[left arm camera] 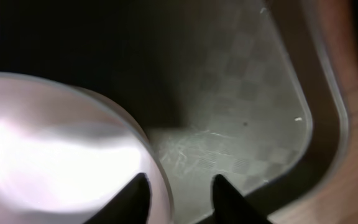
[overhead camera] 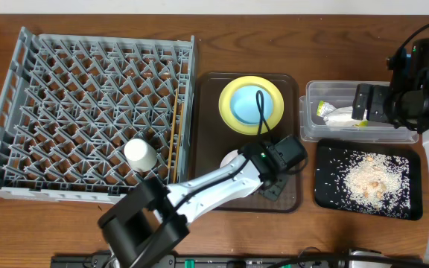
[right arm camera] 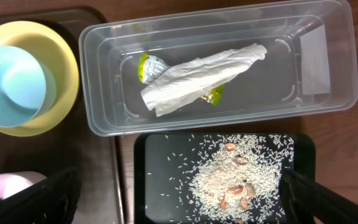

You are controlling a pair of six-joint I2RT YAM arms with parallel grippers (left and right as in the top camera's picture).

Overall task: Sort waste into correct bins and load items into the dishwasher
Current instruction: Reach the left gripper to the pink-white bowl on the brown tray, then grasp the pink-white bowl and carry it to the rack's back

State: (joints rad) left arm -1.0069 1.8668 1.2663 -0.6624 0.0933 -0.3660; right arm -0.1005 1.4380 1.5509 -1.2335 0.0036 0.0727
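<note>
My left gripper (overhead camera: 272,182) (left arm camera: 178,180) is open at the white bowl (overhead camera: 233,158) (left arm camera: 55,155) on the brown serving tray (overhead camera: 207,134). One finger is inside the bowl's rim and one outside. The light blue bowl (overhead camera: 250,106) (right arm camera: 14,84) sits in the yellow-green plate (overhead camera: 233,89) (right arm camera: 61,62) on the same tray. My right gripper (overhead camera: 363,106) (right arm camera: 179,199) is open and empty above the bins. The clear tub (overhead camera: 311,130) (right arm camera: 340,37) holds the white napkin (right arm camera: 197,71) and the wrapper (right arm camera: 149,65). The black tray (overhead camera: 326,197) (right arm camera: 140,180) holds rice scraps (overhead camera: 367,177) (right arm camera: 229,171).
The grey dish rack (overhead camera: 21,82) fills the left side. A white cup (overhead camera: 140,153) stands in it near the front, and the chopsticks (overhead camera: 173,141) lie along its right side. The left arm reaches across the rack's front corner.
</note>
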